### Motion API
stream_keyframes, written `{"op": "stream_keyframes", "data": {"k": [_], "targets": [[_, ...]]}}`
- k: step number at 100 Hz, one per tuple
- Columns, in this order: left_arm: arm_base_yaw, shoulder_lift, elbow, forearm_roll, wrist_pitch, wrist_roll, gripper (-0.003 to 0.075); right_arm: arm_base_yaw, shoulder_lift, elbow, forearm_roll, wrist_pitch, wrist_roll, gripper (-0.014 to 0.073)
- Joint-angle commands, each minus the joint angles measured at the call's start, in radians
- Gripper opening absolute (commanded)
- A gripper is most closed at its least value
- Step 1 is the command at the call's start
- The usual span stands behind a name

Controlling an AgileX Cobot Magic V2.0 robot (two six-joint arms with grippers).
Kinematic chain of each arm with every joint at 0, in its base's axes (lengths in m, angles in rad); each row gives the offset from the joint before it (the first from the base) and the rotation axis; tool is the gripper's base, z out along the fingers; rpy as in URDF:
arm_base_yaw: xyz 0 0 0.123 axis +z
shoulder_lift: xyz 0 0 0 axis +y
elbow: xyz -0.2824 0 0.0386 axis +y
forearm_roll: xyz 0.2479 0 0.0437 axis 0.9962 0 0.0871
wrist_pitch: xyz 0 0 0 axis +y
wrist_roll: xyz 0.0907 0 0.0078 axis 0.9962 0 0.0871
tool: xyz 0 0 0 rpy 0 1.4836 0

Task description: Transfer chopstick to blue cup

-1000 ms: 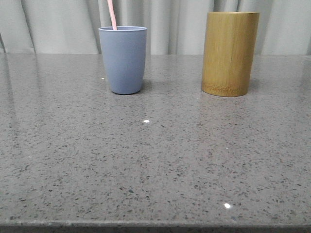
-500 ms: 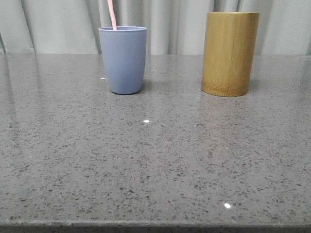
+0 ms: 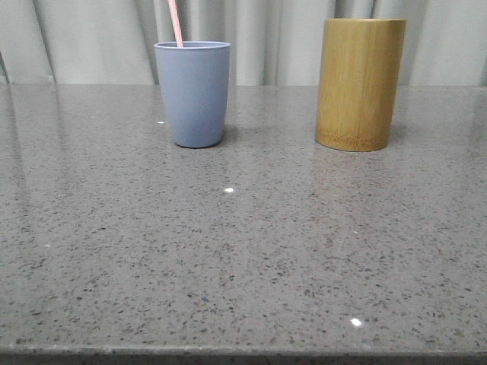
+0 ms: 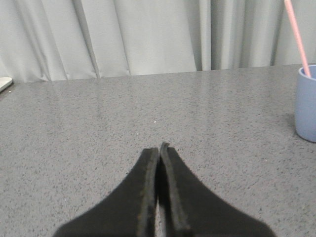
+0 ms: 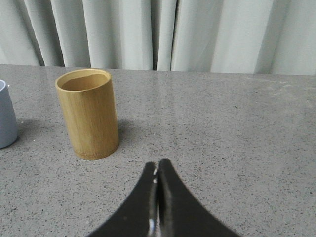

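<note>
I see the chopstick (image 3: 176, 23) standing in the blue cup (image 3: 193, 93) at the upper left of the front frame, leaning left. My left claw (image 4: 159, 150) is pressed closed and empty, the cup well off at the right edge. My right claw (image 5: 157, 170) is closed too, near the bamboo cylinder (image 5: 89, 113) on the bench (image 3: 243, 251).

— Home kitchen, or staged test set?
— Looks staged. Speckled grey polished stone counter (image 3: 243, 251), bare but for two vessels, backed wall to wall by pleated pale grey curtain (image 3: 91, 38).
— Any household signs?
— Just tableware: matte greyish-blue plastic tumbler (image 3: 193, 93) and tan bamboo cylinder (image 3: 358, 84). Hard to tell beyond that.
</note>
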Motion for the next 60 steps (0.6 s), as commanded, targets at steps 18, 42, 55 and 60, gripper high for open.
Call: {"op": "stream_keyframes", "data": {"k": [18, 42, 55, 60], "targets": [[0.003, -0.082, 0.164, 0.0, -0.238, -0.007, -0.0019, -0.004, 0.007, -0.023, -0.015, -0.075, -0.003, -0.0105], [0.003, -0.133, 0.31, -0.04, -0.352, -0.011, -0.0019, -0.004, 0.007, -0.023, -0.015, -0.075, -0.003, -0.0105], [0.003, -0.155, 0.338, -0.051, -0.316, -0.014, -0.0019, -0.004, 0.007, -0.023, -0.015, -0.075, -0.003, -0.0105], [0.003, -0.155, 0.338, -0.051, -0.303, -0.014, -0.0019, -0.004, 0.008, -0.023, -0.015, -0.078, -0.003, -0.0105]]}}
